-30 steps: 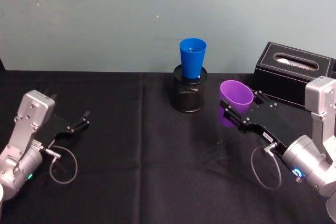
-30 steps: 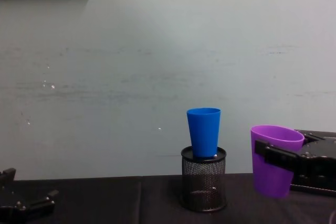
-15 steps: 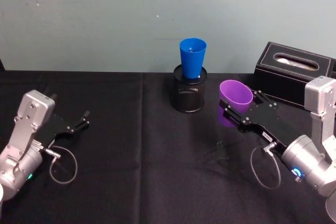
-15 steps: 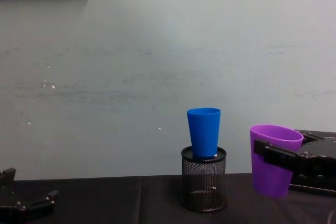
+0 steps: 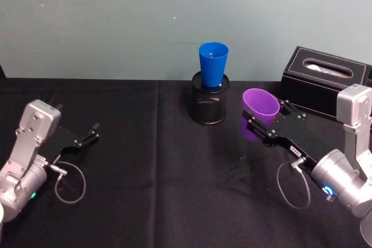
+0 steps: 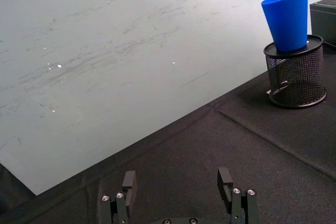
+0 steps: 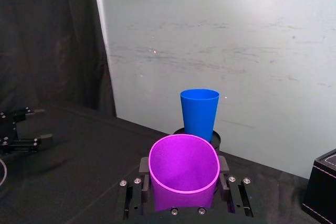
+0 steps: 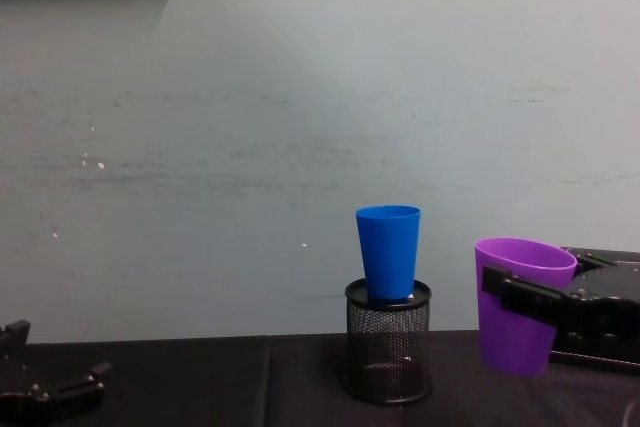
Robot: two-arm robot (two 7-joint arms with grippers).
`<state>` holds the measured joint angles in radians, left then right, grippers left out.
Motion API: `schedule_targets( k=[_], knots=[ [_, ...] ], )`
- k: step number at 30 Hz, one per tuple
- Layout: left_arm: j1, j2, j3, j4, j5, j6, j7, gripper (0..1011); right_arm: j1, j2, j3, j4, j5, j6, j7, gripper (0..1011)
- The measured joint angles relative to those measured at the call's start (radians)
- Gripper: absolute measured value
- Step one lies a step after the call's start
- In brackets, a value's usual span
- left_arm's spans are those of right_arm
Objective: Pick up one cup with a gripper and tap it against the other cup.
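Note:
My right gripper (image 5: 260, 121) is shut on the purple cup (image 5: 259, 112), holding it upright off the table, to the right of the blue cup (image 5: 213, 65). The jaws squeeze the purple cup (image 7: 184, 174) so its rim is slightly oval, and the right gripper (image 7: 182, 174) clamps it from both sides. The blue cup (image 8: 389, 251) stands on a black wire-mesh pen holder (image 8: 388, 340), a gap left of the purple cup (image 8: 520, 299). My left gripper (image 5: 92, 130) rests open at the far left, and between its fingers (image 6: 178, 187) there is nothing.
A black box with white stitching (image 5: 325, 81) sits at the back right, behind my right arm. The table (image 5: 151, 161) carries a black cloth. A pale wall (image 8: 300, 97) stands close behind the pen holder (image 5: 210, 104).
The purple cup in my right gripper has hardly moved. The left arm has not moved.

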<state>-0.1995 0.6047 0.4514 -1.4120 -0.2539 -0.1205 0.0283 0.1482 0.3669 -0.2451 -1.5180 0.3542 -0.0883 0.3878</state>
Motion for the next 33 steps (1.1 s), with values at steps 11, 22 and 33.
schedule_targets(
  k=[11,22,33],
  knots=[
    [0.000,0.000,0.000,0.000,0.000,0.000,0.000,1011,0.000,0.000,0.000,0.000,0.000,0.000,0.000,731],
    [0.000,0.000,0.000,0.000,0.000,0.000,0.000,1011,0.000,0.000,0.000,0.000,0.000,0.000,0.000,731],
    [0.000,0.000,0.000,0.000,0.000,0.000,0.000,1011,0.000,0.000,0.000,0.000,0.000,0.000,0.000,731]
  ],
)
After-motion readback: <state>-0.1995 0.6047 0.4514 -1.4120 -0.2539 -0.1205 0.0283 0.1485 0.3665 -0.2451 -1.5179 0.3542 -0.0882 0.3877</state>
